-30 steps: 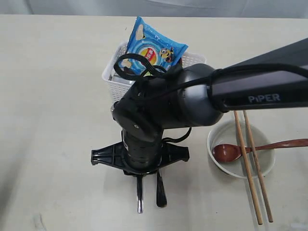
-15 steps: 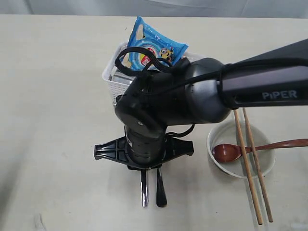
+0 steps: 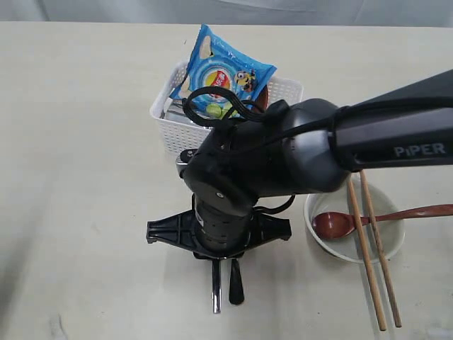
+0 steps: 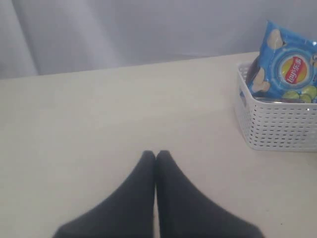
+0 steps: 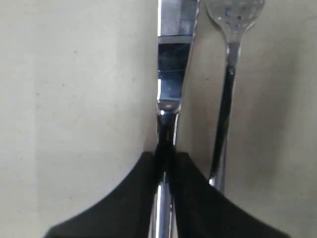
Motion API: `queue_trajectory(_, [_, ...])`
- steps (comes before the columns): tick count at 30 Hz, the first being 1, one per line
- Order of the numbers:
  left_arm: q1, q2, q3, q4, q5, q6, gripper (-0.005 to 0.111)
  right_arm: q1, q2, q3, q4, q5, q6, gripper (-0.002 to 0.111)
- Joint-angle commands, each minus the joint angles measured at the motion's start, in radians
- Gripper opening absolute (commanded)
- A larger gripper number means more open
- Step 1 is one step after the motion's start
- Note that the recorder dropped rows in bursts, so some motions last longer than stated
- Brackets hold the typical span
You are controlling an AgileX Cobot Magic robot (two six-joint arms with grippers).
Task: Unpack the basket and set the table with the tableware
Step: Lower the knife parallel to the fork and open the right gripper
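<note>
A blue chip bag (image 3: 228, 71) (yellow round logo, cartoon figure) stands upright.

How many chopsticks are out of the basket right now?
2: one chopstick and a second chopstick lie side by side across the bowl. The basket could hide more.

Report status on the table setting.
Done: the bowl sits on the table with the spoon in it and the chopsticks across its rim; the fork lies on the table. In hand: the right gripper, jaws shut on the knife, beside that fork. Left: setting the knife down, then any tableware the basket hides behind its chip bag.
</note>
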Motion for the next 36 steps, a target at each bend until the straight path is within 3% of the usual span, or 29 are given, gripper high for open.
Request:
queue_trajectory(1, [-0.004,-0.005,0.002,-0.004,-0.002,0.0,0.0,-0.003,0.005,0.01,0.004,-0.036,0.0,0.0])
queue_trajectory(24, [-0.004,-0.005,0.002,-0.004,-0.002,0.0,0.0,-0.003,0.0,0.01,-0.003,-0.043,0.014,0.001])
queue_trajectory(26, [-0.004,-0.005,0.002,-0.004,-0.002,0.0,0.0,-0.003,-0.004,0.01,-0.003,-0.043,0.013,0.008])
queue_trajectory(31, [-0.004,-0.005,0.002,-0.004,-0.002,0.0,0.0,-0.003,-0.024,0.01,-0.003,-0.028,0.001,0.041])
queue_trajectory(36, [-0.004,-0.005,0.002,-0.004,-0.002,0.0,0.0,-0.003,-0.075,0.0,-0.011,-0.031,-0.035,0.046])
